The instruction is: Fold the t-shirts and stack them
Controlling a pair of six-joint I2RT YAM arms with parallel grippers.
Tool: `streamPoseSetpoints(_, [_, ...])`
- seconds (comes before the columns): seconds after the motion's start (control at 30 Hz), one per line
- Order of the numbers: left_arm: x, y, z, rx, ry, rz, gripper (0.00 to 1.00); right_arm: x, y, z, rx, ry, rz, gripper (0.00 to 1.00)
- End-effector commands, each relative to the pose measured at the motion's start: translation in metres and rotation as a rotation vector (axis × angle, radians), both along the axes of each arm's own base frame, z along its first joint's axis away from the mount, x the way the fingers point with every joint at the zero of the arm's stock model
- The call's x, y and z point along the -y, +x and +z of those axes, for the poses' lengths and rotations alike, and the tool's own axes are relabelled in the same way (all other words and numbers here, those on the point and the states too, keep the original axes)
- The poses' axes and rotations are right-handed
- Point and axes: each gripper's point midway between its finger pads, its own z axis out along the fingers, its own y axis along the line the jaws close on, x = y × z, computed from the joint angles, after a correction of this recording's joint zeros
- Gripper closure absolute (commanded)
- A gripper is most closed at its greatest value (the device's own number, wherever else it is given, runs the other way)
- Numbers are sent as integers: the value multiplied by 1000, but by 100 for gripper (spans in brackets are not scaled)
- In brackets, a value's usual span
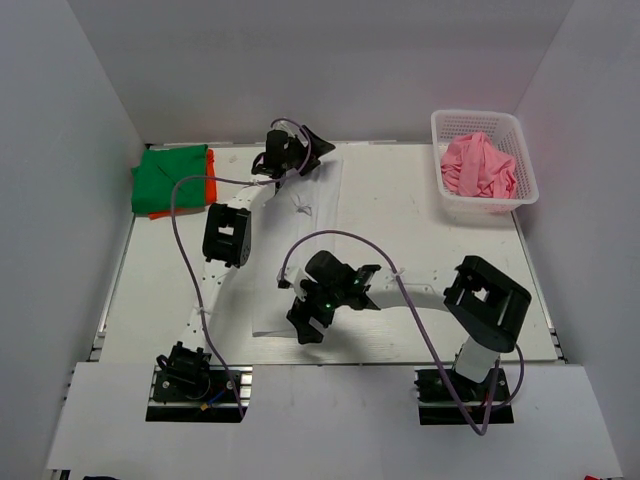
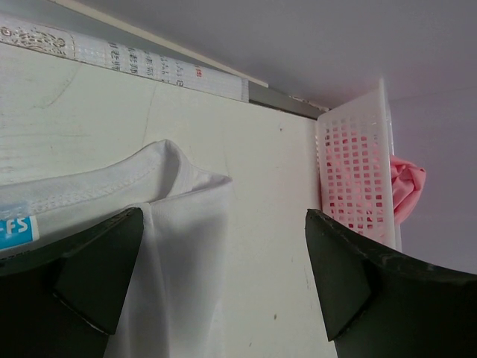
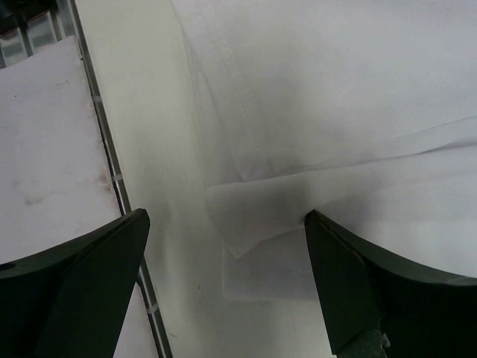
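— What do we meet first, nearest to us?

— The right jaws, low over the near edge of the tabletop point(image 1: 420, 240). We see them spread wide and gripping nothing. In the right wrist view the near right hem corner of the white t-shirt point(image 3: 335, 112) lies flat on the tabletop between them.

— Which way does that shirt run?

— We read its long axis as going from near to far, leaning a little to the right as it goes away from us. The hem is towards us and the collar point(image 2: 160, 160) points to the far edge. The white t-shirt point(image 1: 322, 205) lies around the middle of the tabletop, slightly left of centre, and looks narrower towards the collar end.

— And at that far end?

— The left jaws are there, over the collar. They are also wide apart and hold nothing. The collar, with a blue label point(image 2: 16, 233) inside it, lies between them and runs partly under one of them. We cannot tell whether it touches the cloth.

— What do we see beyond?

— In the far left corner a folded green t-shirt point(image 1: 170, 178) rests on an orange t-shirt point(image 1: 210, 188). In the far right corner a white basket point(image 1: 476, 114) holds crumpled pink t-shirts point(image 1: 480, 165), well apart from the white one.
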Motion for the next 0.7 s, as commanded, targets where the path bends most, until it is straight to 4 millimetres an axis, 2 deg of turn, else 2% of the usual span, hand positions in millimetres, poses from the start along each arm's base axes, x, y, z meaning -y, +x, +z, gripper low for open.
streamPoseSetpoints(0.0, [-10, 10, 35, 44, 6, 43, 0, -3, -2, 24, 55, 69, 40, 10])
streamPoseSetpoints(0.03, [-15, 14, 50, 67, 21, 77, 0, -4, 1, 38, 86, 103, 38, 10])
streamPoseSetpoints(0.1, [-22, 17, 83, 127, 56, 109, 0, -6, -7, 57, 87, 161, 81, 10])
streamPoseSetpoints(0.13, [-24, 12, 120, 184, 60, 106, 0, -4, -14, 65, 74, 196, 107, 10])
streamPoseSetpoints(0.2, [-27, 7, 157, 248, 78, 102, 0, -6, -11, 79, 100, 236, 97, 10])
streamPoseSetpoints(0.23, [-29, 1, 165, 246, 109, 95, 0, -6, -10, 82, 108, 239, 86, 10])
streamPoseSetpoints(0.27, [-31, -10, 207, 309, 122, 80, 0, -6, -3, 88, 127, 244, 37, 10])
streamPoseSetpoints(0.3, [-34, -18, 221, 359, 186, 56, 0, -3, -1, 84, 132, 235, 17, 10])
streamPoseSetpoints(0.33, [-37, -31, 216, 311, 239, 25, 0, -2, 2, 85, 127, 234, -21, 10])
streamPoseSetpoints(0.37, [-42, -42, 222, 303, 279, 12, 0, 0, 13, 85, 171, 217, -83, 10])
streamPoseSetpoints(0.4, [-54, -65, 240, 305, 331, 20, 0, 5, 17, 81, 183, 203, -103, 10])
streamPoseSetpoints(0.47, [-69, -94, 247, 287, 392, 23, 0, 11, 28, 81, 209, 186, -192, 10])
streamPoseSetpoints(0.5, [-78, -113, 209, 211, 449, 2, 0, 17, 28, 77, 212, 172, -206, 10])
streamPoseSetpoints(0.53, [-92, -139, 245, 261, 460, 41, 0, 19, 32, 81, 231, 176, -236, 10])
streamPoseSetpoints(0.57, [-100, -153, 243, 255, 470, 60, 0, 25, 31, 73, 224, 159, -245, 10])
streamPoseSetpoints(0.6, [-109, -176, 195, 147, 500, 49, 0, 29, 29, 73, 207, 157, -270, 10])
streamPoseSetpoints(0.63, [-114, -193, 186, 108, 484, 66, 0, 31, 32, 70, 210, 148, -295, 10])
streamPoseSetpoints(0.67, [-120, -214, 205, 150, 452, 85, 0, 35, 33, 66, 208, 129, -318, 10])
